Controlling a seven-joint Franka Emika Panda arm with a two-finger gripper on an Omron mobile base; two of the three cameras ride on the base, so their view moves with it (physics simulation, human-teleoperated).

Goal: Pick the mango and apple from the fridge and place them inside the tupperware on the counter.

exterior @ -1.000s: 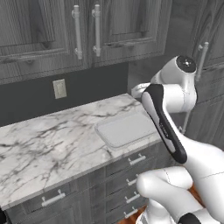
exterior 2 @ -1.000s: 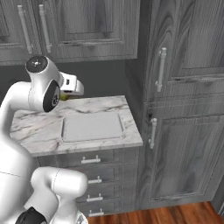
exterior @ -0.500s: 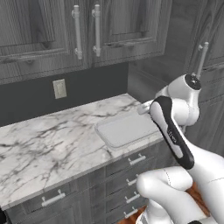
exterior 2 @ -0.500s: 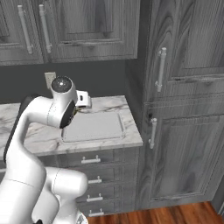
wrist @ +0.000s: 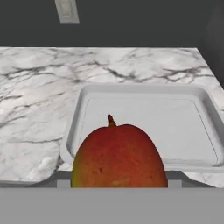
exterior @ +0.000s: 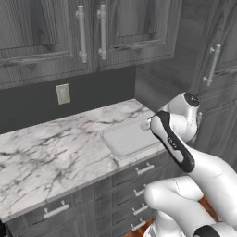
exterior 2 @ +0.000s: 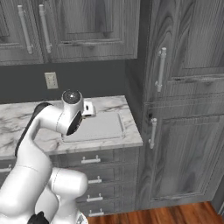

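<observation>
The mango point(wrist: 118, 155), orange-red shading to yellow-green at its left edge, fills the bottom middle of the hand view, stem up. My gripper is shut on it, and the fingers show on either side of the fruit. It hangs just before the near rim of the tupperware point(wrist: 73, 127), a shallow pale tray lying empty on the counter point(wrist: 35, 87). From the base views my hand point(exterior 2: 88, 108) sits low at the tupperware's point(exterior 2: 120, 131) near left edge, behind the arm's elbow; the tupperware point(exterior: 110, 142) is partly covered by the arm. The apple and the fridge's inside are out of view.
Dark wood-grain upper cabinets point(exterior: 92, 32) hang over the counter point(exterior: 46, 157), and a wall outlet point(exterior: 63, 93) is on the backsplash. Tall dark panels with bar handles point(exterior 2: 161, 70) stand right of the counter's end. Drawers point(exterior 2: 91, 160) run below the slab.
The arm has dropped slightly above the counter, carrying the mango toward the tupperware's near edge. The counter and tupperware have stayed in place.
</observation>
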